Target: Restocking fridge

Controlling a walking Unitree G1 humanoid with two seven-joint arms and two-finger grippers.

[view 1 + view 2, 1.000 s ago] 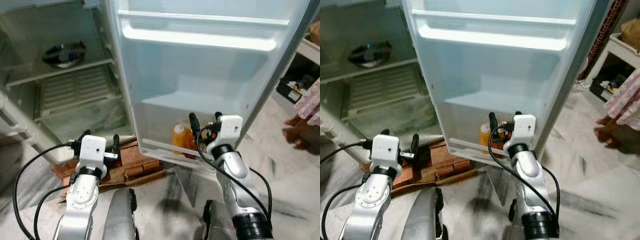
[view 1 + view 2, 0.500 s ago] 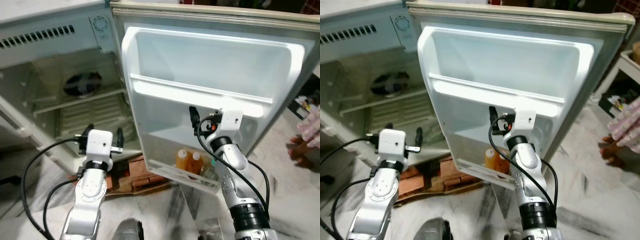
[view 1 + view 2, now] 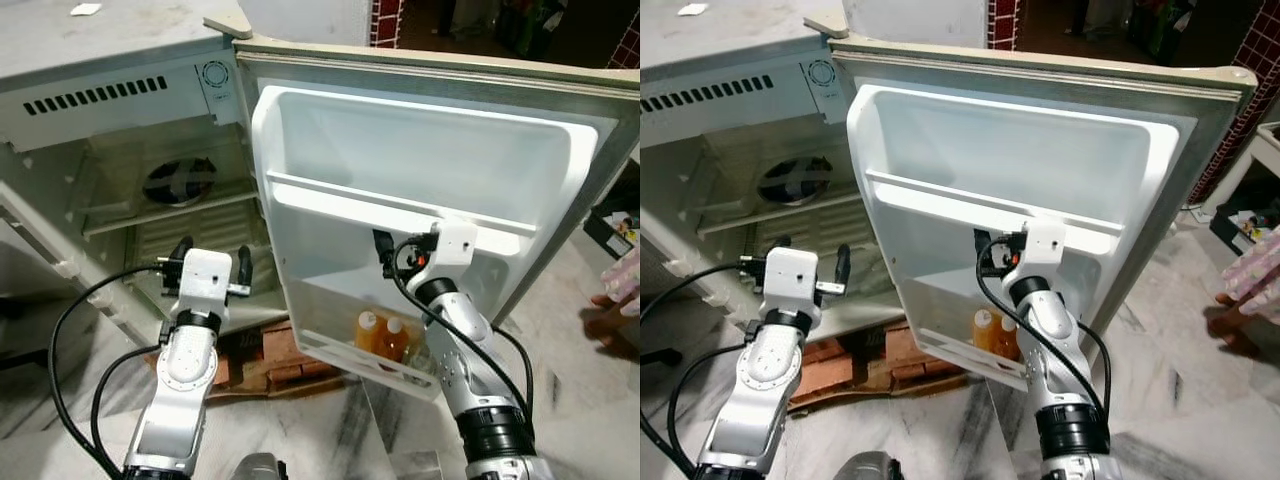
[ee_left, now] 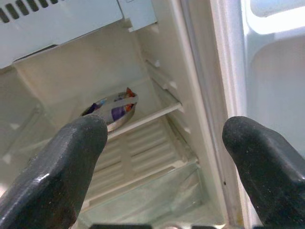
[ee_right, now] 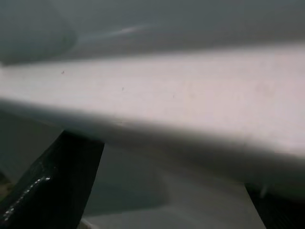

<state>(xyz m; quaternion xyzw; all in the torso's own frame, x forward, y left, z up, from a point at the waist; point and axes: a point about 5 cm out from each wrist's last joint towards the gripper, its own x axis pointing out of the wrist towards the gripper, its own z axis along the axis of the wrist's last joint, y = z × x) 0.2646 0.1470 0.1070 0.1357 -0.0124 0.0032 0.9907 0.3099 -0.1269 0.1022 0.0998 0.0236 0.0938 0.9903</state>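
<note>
My right arm (image 3: 450,330) hides part of the two orange bottles (image 3: 378,335). The person (image 3: 622,300) is cut off at the edge. The bowl's (image 4: 112,108) contents are too small to tell.

No lettering, brand or number could be read anywhere: the open fridge (image 3: 120,90) and its door (image 3: 420,190) bore no legible marking, the round dial (image 3: 212,72) on the control panel was too small to make out, and the two orange bottles (image 3: 380,335) in the door's bottom rack showed no readable labels.
</note>
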